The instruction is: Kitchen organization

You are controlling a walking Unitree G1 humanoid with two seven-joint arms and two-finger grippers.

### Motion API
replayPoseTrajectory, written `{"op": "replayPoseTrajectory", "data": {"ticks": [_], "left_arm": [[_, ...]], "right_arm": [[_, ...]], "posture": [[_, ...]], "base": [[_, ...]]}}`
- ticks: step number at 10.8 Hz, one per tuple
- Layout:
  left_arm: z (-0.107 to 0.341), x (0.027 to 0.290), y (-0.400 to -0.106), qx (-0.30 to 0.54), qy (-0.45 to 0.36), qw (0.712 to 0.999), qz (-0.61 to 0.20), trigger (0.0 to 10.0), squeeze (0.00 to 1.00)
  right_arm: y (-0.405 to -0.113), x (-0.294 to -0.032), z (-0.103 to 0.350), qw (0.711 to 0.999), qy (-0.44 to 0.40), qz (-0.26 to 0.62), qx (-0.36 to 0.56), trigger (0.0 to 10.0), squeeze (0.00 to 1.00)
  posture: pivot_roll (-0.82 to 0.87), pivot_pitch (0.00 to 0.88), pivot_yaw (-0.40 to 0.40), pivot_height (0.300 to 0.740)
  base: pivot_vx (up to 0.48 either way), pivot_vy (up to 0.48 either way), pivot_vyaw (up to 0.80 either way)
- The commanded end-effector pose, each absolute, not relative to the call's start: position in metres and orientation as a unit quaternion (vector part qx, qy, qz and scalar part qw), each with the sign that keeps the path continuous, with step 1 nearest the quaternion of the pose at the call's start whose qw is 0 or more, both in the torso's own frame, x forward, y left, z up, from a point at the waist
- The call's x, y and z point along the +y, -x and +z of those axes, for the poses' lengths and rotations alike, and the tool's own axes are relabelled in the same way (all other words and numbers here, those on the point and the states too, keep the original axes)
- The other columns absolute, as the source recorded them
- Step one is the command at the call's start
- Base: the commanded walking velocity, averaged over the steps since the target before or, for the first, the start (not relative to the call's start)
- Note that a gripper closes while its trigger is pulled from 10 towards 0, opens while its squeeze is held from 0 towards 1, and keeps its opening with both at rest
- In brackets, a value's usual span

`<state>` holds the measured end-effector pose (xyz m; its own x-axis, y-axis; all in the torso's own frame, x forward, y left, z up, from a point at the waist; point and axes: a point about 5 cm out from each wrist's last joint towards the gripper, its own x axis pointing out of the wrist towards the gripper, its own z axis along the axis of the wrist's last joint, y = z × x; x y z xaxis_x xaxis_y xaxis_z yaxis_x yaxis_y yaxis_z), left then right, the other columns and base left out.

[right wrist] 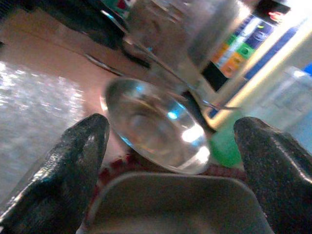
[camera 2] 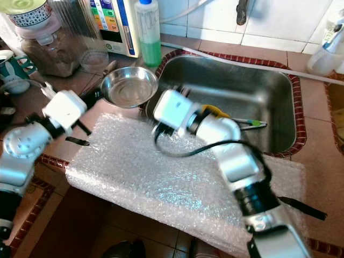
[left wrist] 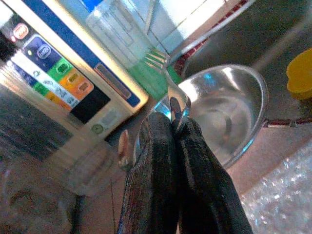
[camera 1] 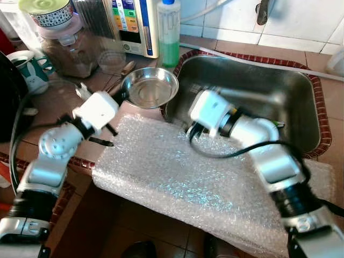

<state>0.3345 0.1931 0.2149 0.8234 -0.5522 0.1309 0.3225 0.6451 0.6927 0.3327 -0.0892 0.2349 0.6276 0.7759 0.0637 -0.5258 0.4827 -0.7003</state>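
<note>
- Crinkly clear bubble-wrap sheet (camera 1: 177, 172) drapes the counter edge, likely padding for washed items.
- Left gripper (left wrist: 176, 127), fingers pinched together on a silver metal fork (left wrist: 168, 83), at the round shiny steel bowl (camera 1: 149, 87)'s 9 o'clock, probably to drop it in.
- Right gripper (right wrist: 170, 141), fingers spread wide, faces the bowl from 3 o'clock.

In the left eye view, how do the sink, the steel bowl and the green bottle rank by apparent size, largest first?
1. sink
2. steel bowl
3. green bottle; it stands farther back and is cut off at the top, so this rank is unsure.

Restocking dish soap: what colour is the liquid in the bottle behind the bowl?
Green, in the clear bottle with a blue cap; left eye view shows it best.
</note>
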Motion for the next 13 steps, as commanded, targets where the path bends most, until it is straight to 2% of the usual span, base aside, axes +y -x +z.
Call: {"op": "replayPoseTrajectory", "data": {"ticks": [1,5,10,11,12,13], "left_arm": [[0.222,0.195,-0.332,-0.171,-0.349,0.887,-0.25,0.0,0.0],[0.238,0.165,-0.324,-0.181,-0.351,0.86,-0.323,0.0,0.0],[0.247,0.142,-0.313,-0.195,-0.334,0.848,-0.362,0.0,0.0],[0.247,0.138,-0.31,-0.195,-0.329,0.847,-0.369,0.0,0.0],[0.247,0.135,-0.307,-0.195,-0.324,0.846,-0.375,0.0,0.0],[0.247,0.131,-0.305,-0.196,-0.32,0.845,-0.381,0.0,0.0]], "right_arm": [[-0.336,-0.091,0.242,0.838,0.346,0.367,-0.211,10.0,0.0],[-0.349,-0.085,0.246,0.794,0.422,0.362,-0.246,10.0,0.0],[-0.357,-0.071,0.252,0.779,0.437,0.359,-0.272,10.0,0.0],[-0.361,-0.071,0.248,0.775,0.449,0.36,-0.263,7.7,0.0],[-0.365,-0.073,0.245,0.775,0.456,0.356,-0.253,2.6,0.0],[-0.367,-0.075,0.243,0.774,0.462,0.354,-0.249,0.0,0.0]], "posture": [[-0.08,0.2,0.063,0.74],[-0.07,0.196,0.066,0.74],[-0.07,0.192,0.068,0.74],[-0.07,0.196,0.067,0.74],[-0.06,0.198,0.067,0.74],[-0.06,0.2,0.068,0.74]], "base": [[0.0,0.0,0.0],[0.0,0.0,0.0],[0.0,0.0,0.0],[0.0,0.0,0.0],[0.0,0.0,0.0],[0.0,0.0,0.0]]}}
